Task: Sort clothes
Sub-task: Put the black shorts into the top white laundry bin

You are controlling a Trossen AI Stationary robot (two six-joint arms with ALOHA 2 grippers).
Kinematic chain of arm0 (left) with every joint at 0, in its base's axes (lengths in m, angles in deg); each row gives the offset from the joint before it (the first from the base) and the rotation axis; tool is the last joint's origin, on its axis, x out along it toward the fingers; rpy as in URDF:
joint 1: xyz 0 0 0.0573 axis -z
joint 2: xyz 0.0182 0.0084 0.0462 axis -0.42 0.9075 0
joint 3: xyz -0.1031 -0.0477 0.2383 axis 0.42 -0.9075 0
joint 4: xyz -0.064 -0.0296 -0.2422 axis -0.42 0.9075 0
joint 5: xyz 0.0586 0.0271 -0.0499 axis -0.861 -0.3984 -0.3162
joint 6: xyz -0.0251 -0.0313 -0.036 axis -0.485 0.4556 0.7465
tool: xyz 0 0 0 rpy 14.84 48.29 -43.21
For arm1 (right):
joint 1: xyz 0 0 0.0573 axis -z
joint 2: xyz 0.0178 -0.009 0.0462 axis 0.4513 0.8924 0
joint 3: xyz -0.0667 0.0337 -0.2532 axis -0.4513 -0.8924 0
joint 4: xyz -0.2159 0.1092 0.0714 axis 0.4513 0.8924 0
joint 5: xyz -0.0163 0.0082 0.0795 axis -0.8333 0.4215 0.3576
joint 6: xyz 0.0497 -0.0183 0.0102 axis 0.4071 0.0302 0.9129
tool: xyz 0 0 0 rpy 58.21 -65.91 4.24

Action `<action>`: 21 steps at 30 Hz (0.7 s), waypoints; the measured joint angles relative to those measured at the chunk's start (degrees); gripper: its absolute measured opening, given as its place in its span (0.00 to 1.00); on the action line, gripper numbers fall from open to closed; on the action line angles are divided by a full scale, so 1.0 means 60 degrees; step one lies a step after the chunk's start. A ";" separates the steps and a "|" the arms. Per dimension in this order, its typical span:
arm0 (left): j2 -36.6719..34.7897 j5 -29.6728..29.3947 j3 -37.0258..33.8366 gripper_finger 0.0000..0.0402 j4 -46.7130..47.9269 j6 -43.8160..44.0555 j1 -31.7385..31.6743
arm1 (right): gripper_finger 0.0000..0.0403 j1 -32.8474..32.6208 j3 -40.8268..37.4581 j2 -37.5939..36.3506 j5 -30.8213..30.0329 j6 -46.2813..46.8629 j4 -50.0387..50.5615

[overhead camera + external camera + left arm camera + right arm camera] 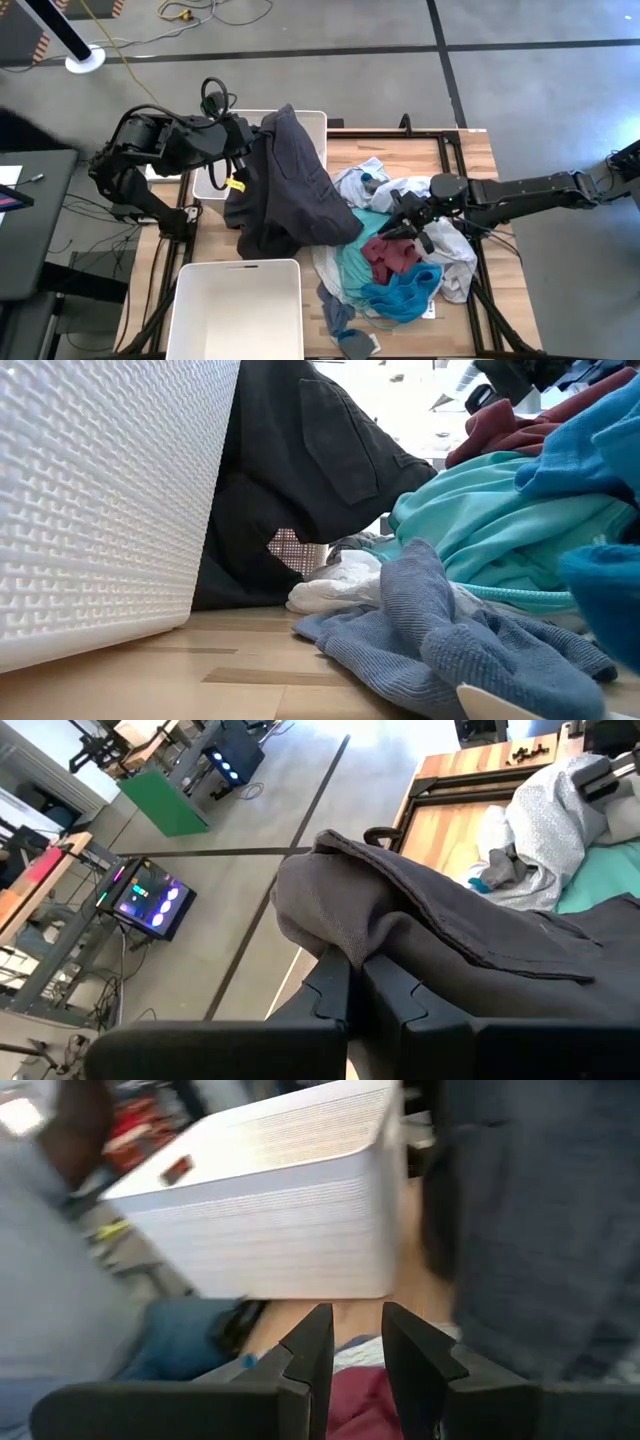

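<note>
Clothes [480, 550] beside white bin [100, 500]

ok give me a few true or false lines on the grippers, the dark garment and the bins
1. The left gripper is shut on the dark grey garment. True.
2. The dark grey garment lies wholly inside the near bin. False: it drapes over the far bin and down onto the pile; nothing shows inside the near bin.
3. The right gripper is over the clothes pile, by the maroon piece. True.
4. The right gripper has lifted the teal garment clear of the table. False: the teal garment lies in the pile.
5. A bright blue piece lies at the pile's near edge. True.
</note>
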 joint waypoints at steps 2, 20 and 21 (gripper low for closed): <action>0.0000 0.0004 0.0000 0.00 0.0000 -0.0004 0.0000 | 0.27 0.0004 0.0000 0.0000 -0.0622 -0.0013 0.0005; 0.0000 0.0025 -0.0007 0.00 -0.0009 0.0076 0.0000 | 0.27 0.0098 0.0000 0.2720 -0.1147 -0.0259 -0.1037; 0.0000 0.0025 -0.0007 0.00 -0.0010 0.0090 0.0000 | 0.27 0.0095 0.0000 0.2808 -0.1140 -0.0289 -0.1040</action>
